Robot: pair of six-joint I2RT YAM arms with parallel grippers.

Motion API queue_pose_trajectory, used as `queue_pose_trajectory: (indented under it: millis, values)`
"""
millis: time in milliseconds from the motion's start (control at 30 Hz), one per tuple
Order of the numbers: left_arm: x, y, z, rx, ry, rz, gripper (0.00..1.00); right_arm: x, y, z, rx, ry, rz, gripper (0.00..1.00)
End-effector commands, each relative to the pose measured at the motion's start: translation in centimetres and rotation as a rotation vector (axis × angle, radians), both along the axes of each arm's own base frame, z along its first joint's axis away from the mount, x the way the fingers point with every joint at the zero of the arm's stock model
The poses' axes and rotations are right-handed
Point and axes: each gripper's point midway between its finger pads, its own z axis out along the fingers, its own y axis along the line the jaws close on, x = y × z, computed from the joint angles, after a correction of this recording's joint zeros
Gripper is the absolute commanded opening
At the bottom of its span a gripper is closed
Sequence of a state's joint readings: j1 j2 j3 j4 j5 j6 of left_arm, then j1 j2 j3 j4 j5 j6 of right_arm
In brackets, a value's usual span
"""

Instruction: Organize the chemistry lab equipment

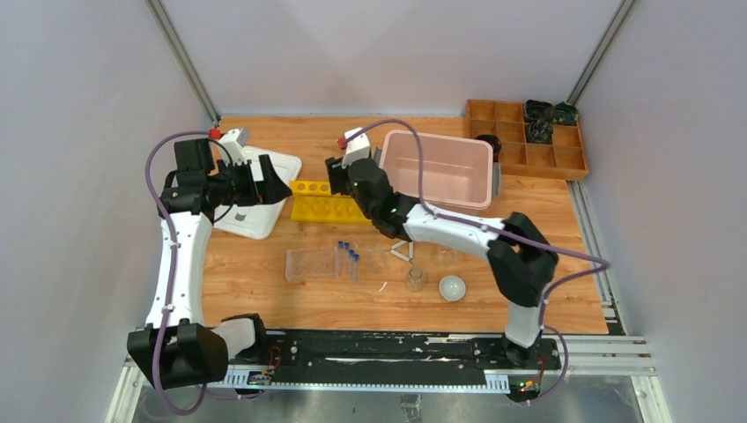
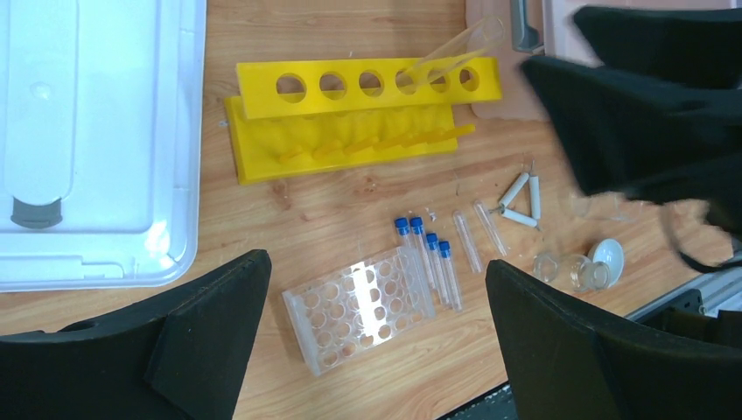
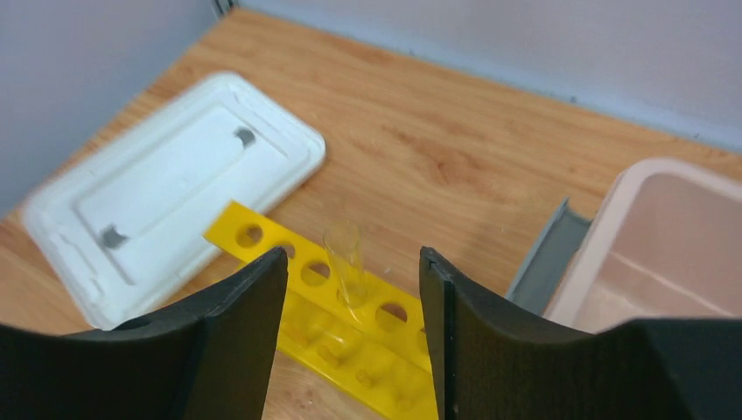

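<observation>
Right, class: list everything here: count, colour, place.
test-tube rack: one, yellow, centre back
test tube: one, clear, in yellow rack
clear plastic tube rack: one, clear, centre front
blue-capped tubes: four, clear, beside it
uncapped tubes: two, clear, nearby
triangle: one, white, by tubes
glass cups: at least two, clear, front
round dish: one, white, beside cups
tub: one, pink, back
lid: one, white, left
compartment tray: one, brown, back right
left arm: black-white, jaws open over lid
right arm: black-white, jaws open near racked tube
</observation>
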State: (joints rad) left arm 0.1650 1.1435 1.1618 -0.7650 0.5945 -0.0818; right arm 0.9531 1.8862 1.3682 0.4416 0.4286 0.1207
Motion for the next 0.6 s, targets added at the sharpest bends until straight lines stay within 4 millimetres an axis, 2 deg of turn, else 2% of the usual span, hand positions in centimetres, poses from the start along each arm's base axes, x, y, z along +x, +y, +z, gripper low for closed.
queue_pose_trajectory:
  millis: [0,33,133,300,433,567]
  values:
    - [-0.4,0.3,2.0,0.016,-0.048,0.008,1.00,-2.9,-2.5,7.1,0.142,0.029,0.005,0.58]
    - [-0.4,0.3,2.0,0.016,-0.049,0.008,1.00,-3.6,-3.1,7.2,0.142,0.060,-0.001,0.55]
    - [-0.7,0.3,2.3,0.020,-0.057,0.011,1.00,-6.0,-5.3,5.2,0.117,0.227,-0.041,0.49]
    - [-1.0,0.5,2.4,0.037,-0.063,0.016,1.00,-9.9,-8.8,0.2,0.011,0.451,-0.078,0.44]
    - [-1.2,0.5,2.4,0.039,-0.062,0.017,1.00,-12.6,-9.8,-4.5,-0.079,0.601,-0.060,0.37]
    - [-1.3,0.4,2.2,0.034,-0.057,0.020,1.00,-14.2,-9.6,-8.4,-0.144,0.712,-0.027,0.31]
